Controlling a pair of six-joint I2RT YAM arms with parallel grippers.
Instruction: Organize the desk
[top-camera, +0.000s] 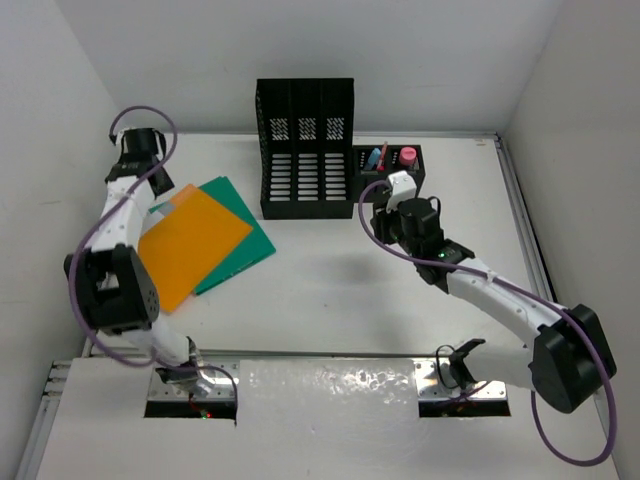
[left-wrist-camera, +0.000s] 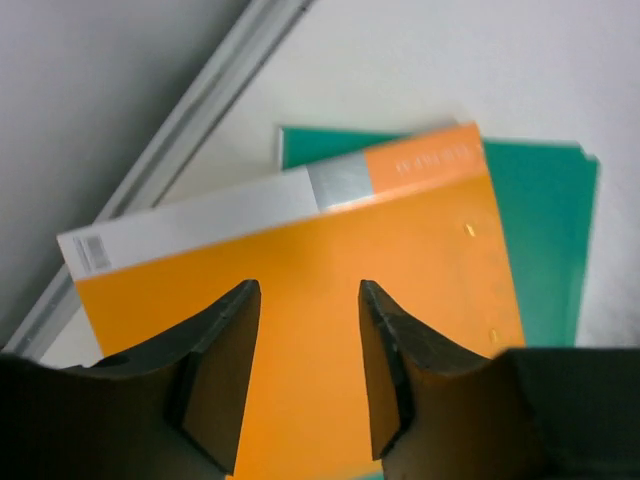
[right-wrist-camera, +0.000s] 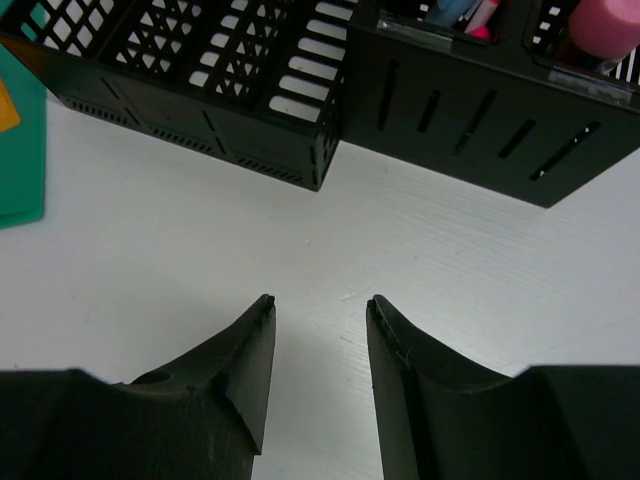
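The desk (top-camera: 330, 300) is flat, white, with metal-railed edges.

Matt plastics on a smooth white bench (right-wrist-camera: 150, 230)
Under the left end effector (left-wrist-camera: 308, 288), a faintly glossy orange folder (left-wrist-camera: 300, 240); ahead of the right end effector (right-wrist-camera: 320, 302), a matt black plastic holder (right-wrist-camera: 230, 150).

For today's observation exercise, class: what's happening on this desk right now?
Two robot arms are tidying a white desk. The left claw hovers open over an orange folder lying on a green folder, gripping nothing. The right claw hangs open and empty above bare desk before the black file holder and pen caddy. Both folders lie flat outside the holder.
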